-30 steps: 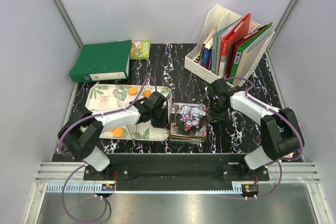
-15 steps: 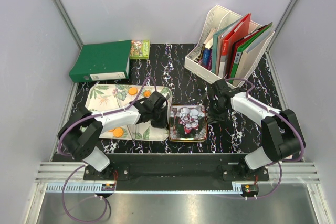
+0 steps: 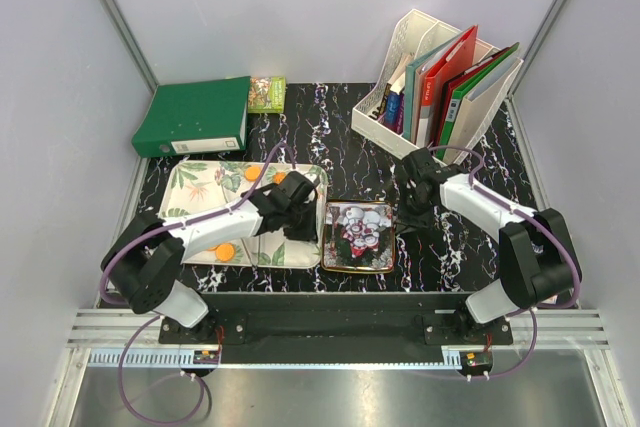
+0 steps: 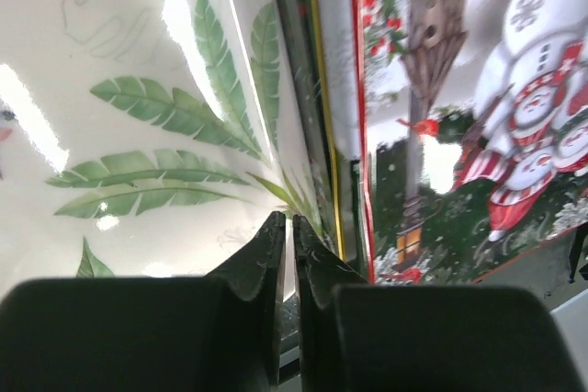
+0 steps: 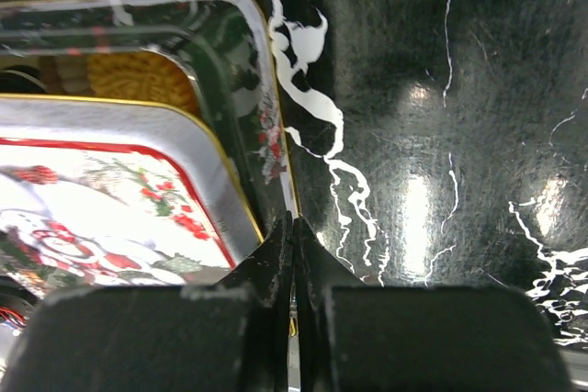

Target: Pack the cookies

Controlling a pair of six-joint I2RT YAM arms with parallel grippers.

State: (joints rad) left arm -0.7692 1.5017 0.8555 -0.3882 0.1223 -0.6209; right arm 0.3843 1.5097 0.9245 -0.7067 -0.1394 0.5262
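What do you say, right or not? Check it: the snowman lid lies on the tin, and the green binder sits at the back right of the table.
Not right. The green binder sits at the back left of the table, as the top external view shows; the file rack stands at the back right. The snowman lid does lie on the tin.

Glossy black marble-patterned tabletop with white veins (image 3: 330, 127), plain pale grey back wall panel (image 3: 330, 7) behind it, matching side panel (image 3: 60, 97) to its left, another (image 3: 590, 97) to its right, slim metal corner post (image 3: 116, 17) at its far-left corner, silver aluminium rail (image 3: 110, 327) along its near edge, soft light glints (image 5: 413, 199) on its surface.
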